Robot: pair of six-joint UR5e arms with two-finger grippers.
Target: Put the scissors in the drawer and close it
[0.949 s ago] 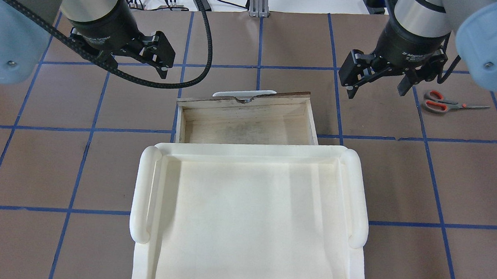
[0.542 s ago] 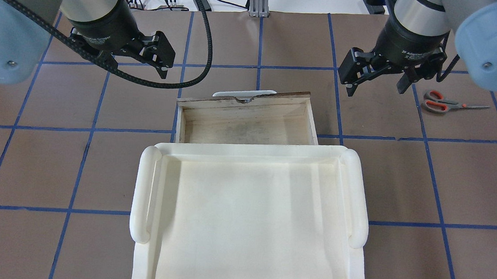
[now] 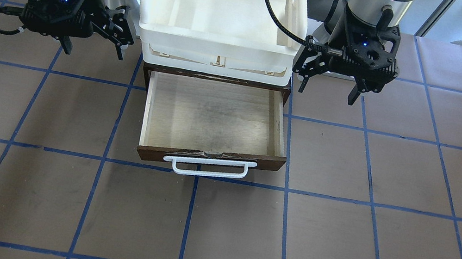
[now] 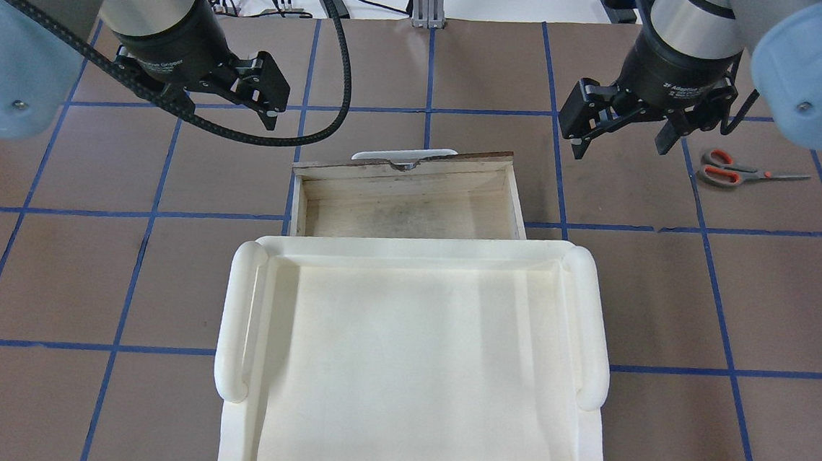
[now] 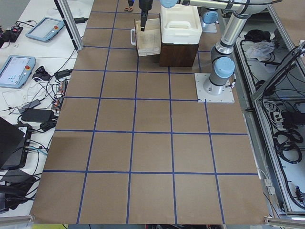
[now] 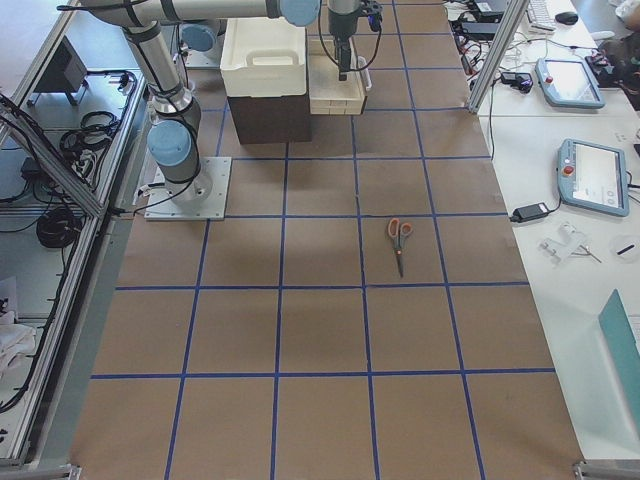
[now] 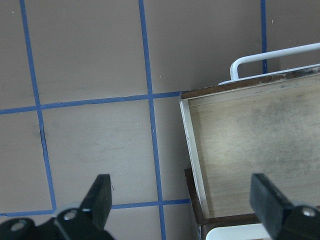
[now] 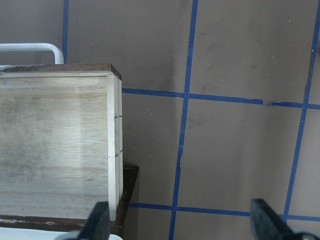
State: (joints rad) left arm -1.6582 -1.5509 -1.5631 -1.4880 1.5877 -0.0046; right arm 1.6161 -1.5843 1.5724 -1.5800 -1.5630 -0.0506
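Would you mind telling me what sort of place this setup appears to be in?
Probably a robotics lab workcell: two robot arms bolted beside a table gridded with blue tape, with teach pendants and loose cables on the side benches.

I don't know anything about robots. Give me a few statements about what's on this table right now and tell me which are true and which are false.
1. The drawer is pulled open and has nothing in it. True.
2. The scissors lie on the table, on the robot's right side. True.
3. The right gripper is clamped on the scissors. False: it is open and hovers apart from them.
4. The white tray stands on the table beside the drawer. False: it sits on top of the dark cabinet, above the drawer.
5. The left gripper is open and holds nothing. True.
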